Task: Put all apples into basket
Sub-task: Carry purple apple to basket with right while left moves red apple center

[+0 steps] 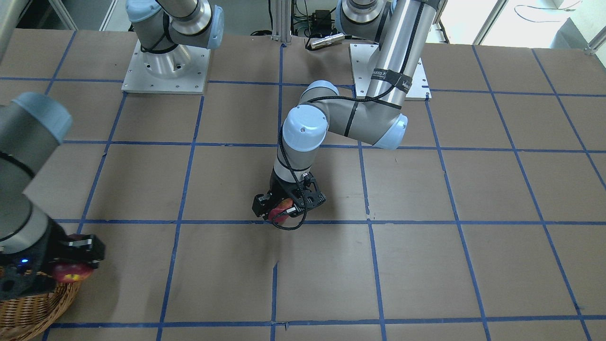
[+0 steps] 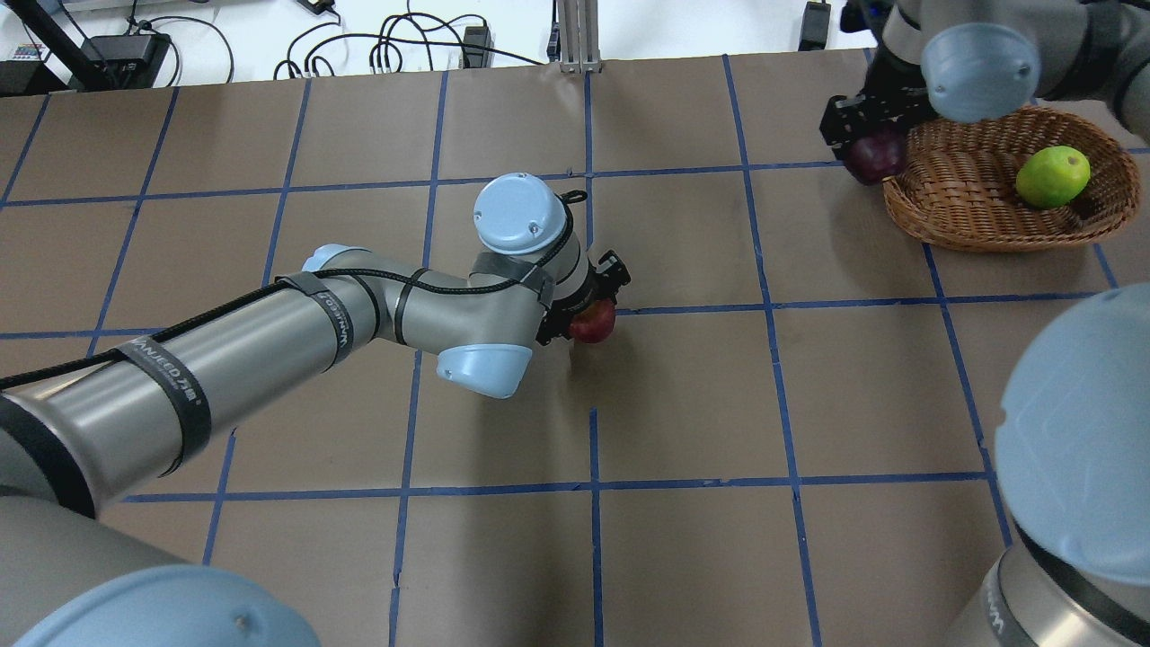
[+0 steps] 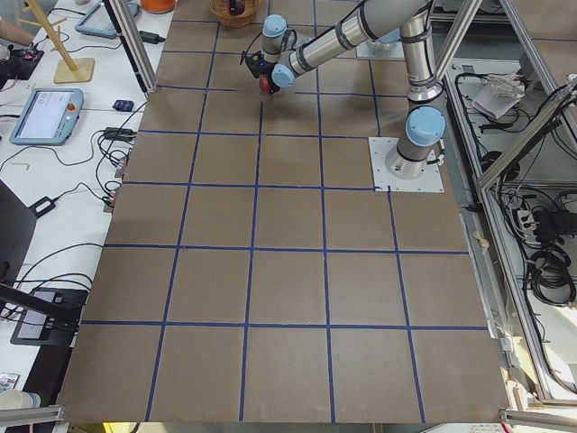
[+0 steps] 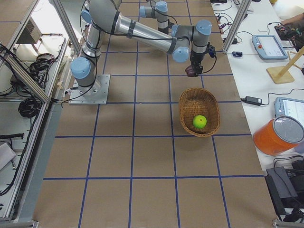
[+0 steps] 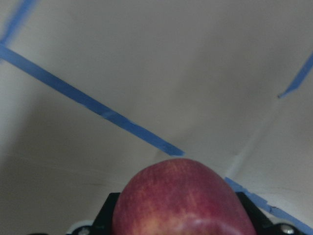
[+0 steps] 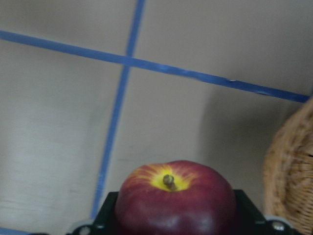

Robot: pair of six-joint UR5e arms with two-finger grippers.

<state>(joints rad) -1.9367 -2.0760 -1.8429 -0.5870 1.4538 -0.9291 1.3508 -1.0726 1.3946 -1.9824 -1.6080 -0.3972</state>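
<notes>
**Left gripper and right gripper, each grasping an apple**

Left gripper is clamped on the red apple at mid-table, beside a blue tape line. Right gripper is clamped on the maroon apple, whose stem patch is yellow, just outside the rim of the basket. Green apple lies inside the basket, toward the side away from the right gripper. Whether either held apple touches the table cannot be told.
</notes>
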